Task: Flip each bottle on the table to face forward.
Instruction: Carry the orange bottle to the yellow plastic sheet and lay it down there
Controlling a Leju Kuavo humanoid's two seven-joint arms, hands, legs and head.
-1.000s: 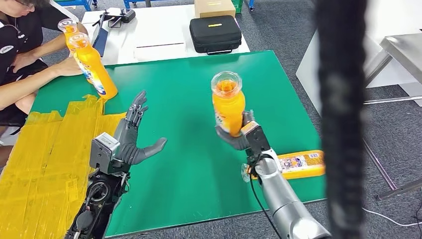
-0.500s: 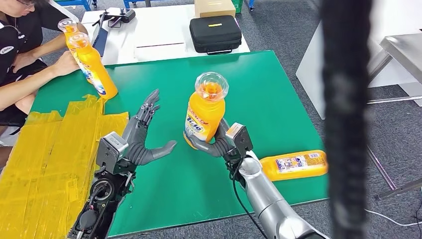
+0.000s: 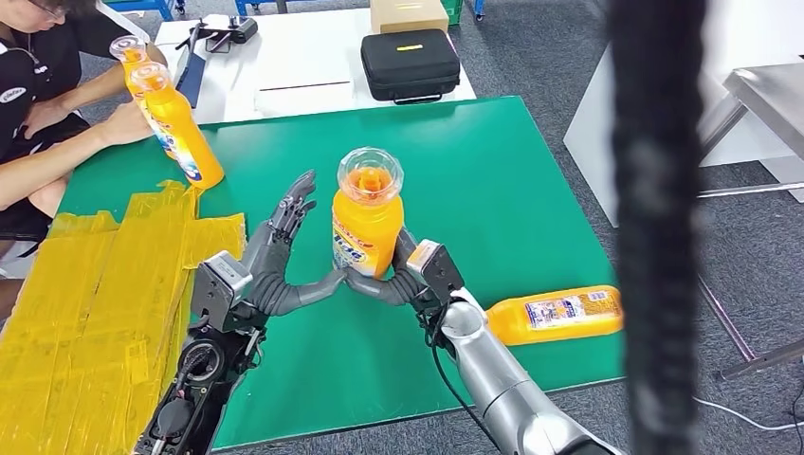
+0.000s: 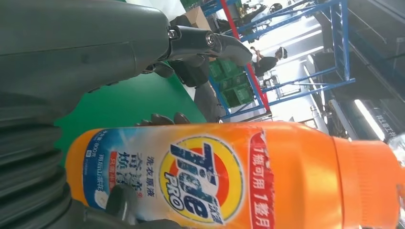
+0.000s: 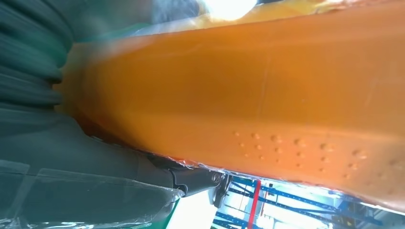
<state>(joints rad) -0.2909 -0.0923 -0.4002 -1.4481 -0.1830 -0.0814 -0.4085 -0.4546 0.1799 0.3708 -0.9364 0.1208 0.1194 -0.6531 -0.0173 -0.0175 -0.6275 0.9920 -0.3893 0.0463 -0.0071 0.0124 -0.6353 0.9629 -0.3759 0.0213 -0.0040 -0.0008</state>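
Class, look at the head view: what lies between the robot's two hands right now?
An upright orange bottle stands between them. The right hand grips its lower part, and the left hand has its thumb reaching the bottle's base.

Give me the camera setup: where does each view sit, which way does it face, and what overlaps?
Head view: high on the body, looking forward and down at the green table; both arms show, left hand, right hand.
Left wrist view: behind the left hand, facing the orange plastic detergent bottle's label.
Right wrist view: behind the right hand, against its plain side.
Shared: that bottle in all three.
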